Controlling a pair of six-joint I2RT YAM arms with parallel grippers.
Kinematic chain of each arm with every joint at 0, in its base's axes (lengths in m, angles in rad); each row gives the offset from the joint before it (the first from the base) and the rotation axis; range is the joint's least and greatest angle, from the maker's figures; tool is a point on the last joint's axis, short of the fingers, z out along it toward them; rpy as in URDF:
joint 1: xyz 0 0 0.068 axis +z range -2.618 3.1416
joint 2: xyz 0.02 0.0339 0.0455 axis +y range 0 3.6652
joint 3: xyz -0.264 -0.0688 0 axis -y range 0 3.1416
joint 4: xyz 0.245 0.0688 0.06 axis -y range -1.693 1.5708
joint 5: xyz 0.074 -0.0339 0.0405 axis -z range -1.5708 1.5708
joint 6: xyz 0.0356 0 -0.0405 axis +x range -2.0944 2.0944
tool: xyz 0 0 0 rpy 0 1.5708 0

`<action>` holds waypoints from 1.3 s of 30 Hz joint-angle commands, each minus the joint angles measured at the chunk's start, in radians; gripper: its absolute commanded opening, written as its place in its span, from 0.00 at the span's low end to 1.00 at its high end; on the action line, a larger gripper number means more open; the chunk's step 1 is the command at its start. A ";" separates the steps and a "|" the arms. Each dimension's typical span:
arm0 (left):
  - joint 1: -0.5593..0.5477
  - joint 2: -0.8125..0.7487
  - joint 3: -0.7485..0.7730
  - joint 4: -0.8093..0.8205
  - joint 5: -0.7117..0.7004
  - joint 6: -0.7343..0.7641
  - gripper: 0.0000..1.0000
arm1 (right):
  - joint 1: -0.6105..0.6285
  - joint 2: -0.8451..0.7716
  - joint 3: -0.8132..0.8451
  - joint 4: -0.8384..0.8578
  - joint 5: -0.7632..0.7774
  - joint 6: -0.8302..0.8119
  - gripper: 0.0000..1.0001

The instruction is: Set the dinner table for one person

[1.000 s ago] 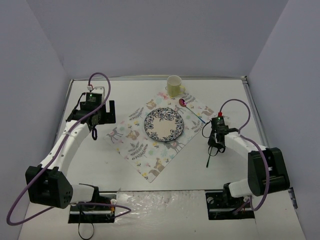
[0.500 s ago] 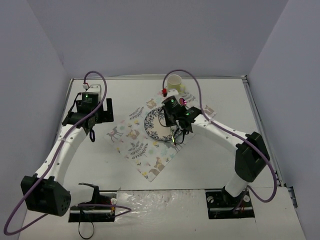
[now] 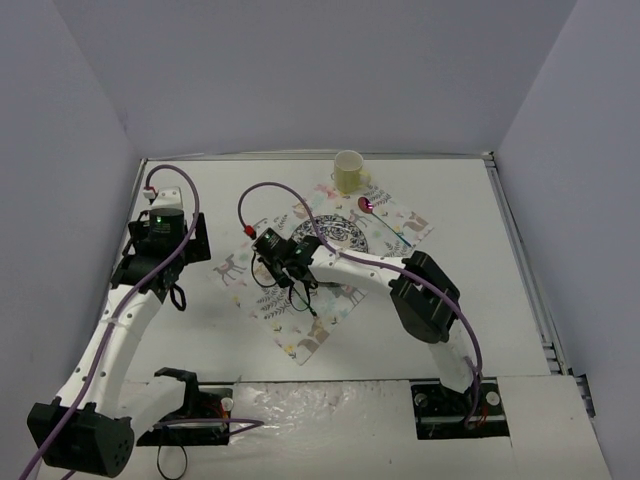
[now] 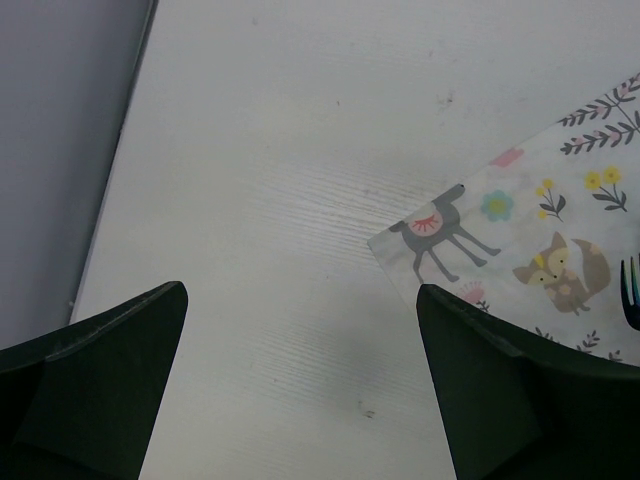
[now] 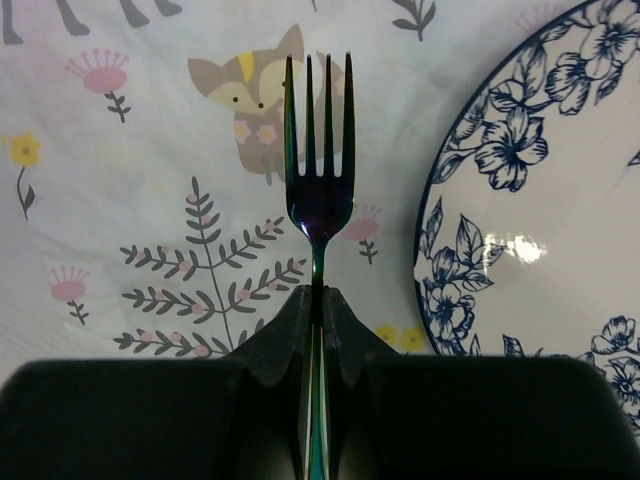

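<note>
Fork (image 5: 318, 190) in tight grip of right claw (image 5: 318, 305), over placemat (image 5: 150, 200) beside plate (image 5: 540, 250); left claw (image 4: 300, 300) wide open

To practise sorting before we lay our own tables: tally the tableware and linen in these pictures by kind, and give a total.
Plate: 1
Cup: 1
Fork: 1
Spoon: 1
Placemat: 1
Total: 5

fork (image 5: 318, 190): glossy irid. metal | plate (image 5: 540, 300): glazed | placemat (image 5: 130, 180): matt cloth | dinner table (image 4: 280, 200): matt
</note>
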 commanded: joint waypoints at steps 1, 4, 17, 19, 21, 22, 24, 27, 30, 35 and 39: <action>0.016 -0.011 0.023 0.050 -0.095 -0.016 0.97 | 0.025 0.007 0.056 -0.011 -0.011 -0.046 0.00; 0.022 -0.008 0.021 0.044 -0.110 -0.026 0.97 | 0.031 0.023 0.059 -0.009 -0.026 -0.043 0.00; 0.028 -0.005 0.023 0.037 -0.137 -0.035 0.97 | 0.059 0.054 0.043 -0.011 -0.068 -0.033 0.00; 0.027 -0.005 0.023 0.038 -0.136 -0.035 0.97 | 0.061 0.056 0.040 -0.010 -0.069 -0.031 0.00; 0.028 -0.004 0.022 0.038 -0.136 -0.035 0.97 | 0.063 0.060 0.038 -0.011 -0.069 -0.028 0.00; 0.028 -0.004 0.022 0.038 -0.136 -0.035 0.97 | 0.064 0.060 0.038 -0.010 -0.071 -0.026 0.00; 0.028 -0.003 0.021 0.039 -0.134 -0.034 0.97 | 0.064 0.062 0.038 -0.010 -0.073 -0.024 0.00; 0.028 -0.004 0.021 0.040 -0.131 -0.033 0.97 | 0.064 0.065 0.034 -0.011 -0.076 -0.019 0.00; 0.028 -0.005 0.021 0.041 -0.127 -0.033 0.97 | 0.064 0.066 0.025 -0.010 -0.081 -0.015 0.00; 0.028 -0.006 0.021 0.043 -0.122 -0.032 0.97 | 0.066 0.072 0.014 -0.011 -0.082 -0.016 0.00; 0.028 -0.006 0.021 0.044 -0.119 -0.032 0.97 | 0.069 0.077 0.019 -0.011 -0.082 -0.010 0.00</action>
